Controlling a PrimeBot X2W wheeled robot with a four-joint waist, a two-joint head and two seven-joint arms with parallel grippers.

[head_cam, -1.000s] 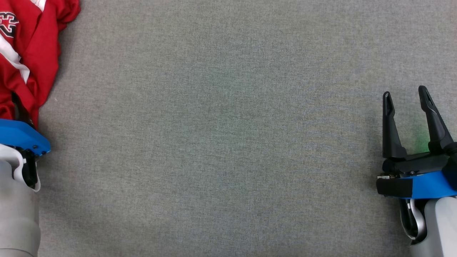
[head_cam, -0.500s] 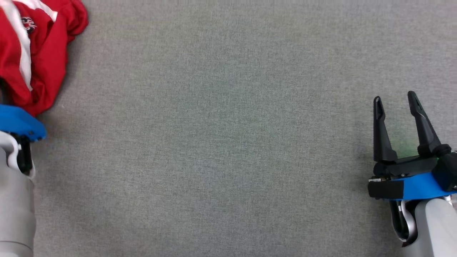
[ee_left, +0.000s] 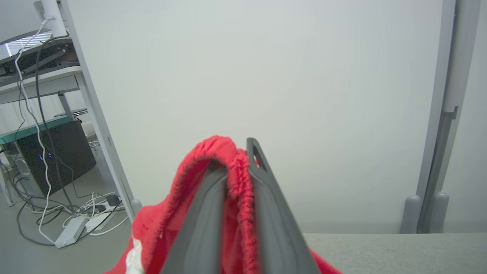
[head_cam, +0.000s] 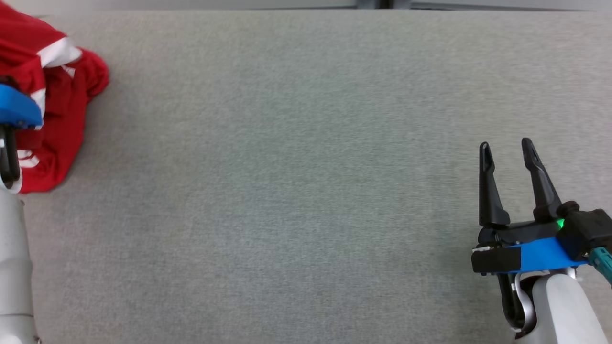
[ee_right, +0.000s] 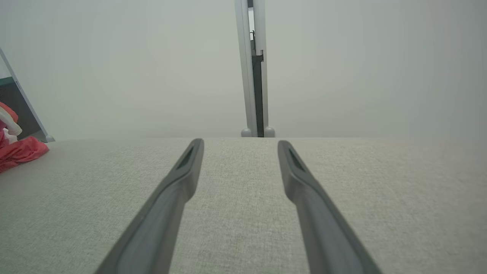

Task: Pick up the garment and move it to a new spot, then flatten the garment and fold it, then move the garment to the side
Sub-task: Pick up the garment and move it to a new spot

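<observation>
Left gripper (ee_left: 234,160) has a bite! In the left wrist view its two dark fingers (ee_left: 274,228) stand almost together, and a bunched ridge of red cloth is squeezed right between them. That is the garment (ee_left: 163,220), and a loop of it curls up and over the tip of one finger. More red fabric with a flash of white hangs below the grip.

From the head view, the garment (head_cam: 62,119) sits at the far left of the grey table (head_cam: 306,191), up near the back corner. It is a crumpled red heap with white stripes, tucked against the blue wrist piece (head_cam: 14,107) of the left arm. Its lower edge spreads on the table top. How much of it is off the surface, I cannot tell.

Over on the other side, the right gripper (head_cam: 506,148) is low at the right of the table, well apart from the garment. Its fingers are spread wide with nothing between them, just bare grey cloth showing through the gap, and they point toward the table's far edge. A small green light (head_cam: 559,223) glows on its wrist.

The right wrist view catches the red bundle (ee_right: 21,152) far off at the left edge of the table. Behind the table stands a pale wall (ee_right: 361,68) with a grey post (ee_right: 251,76). Past the table's corner, cables (ee_left: 76,217) trail on the floor.
</observation>
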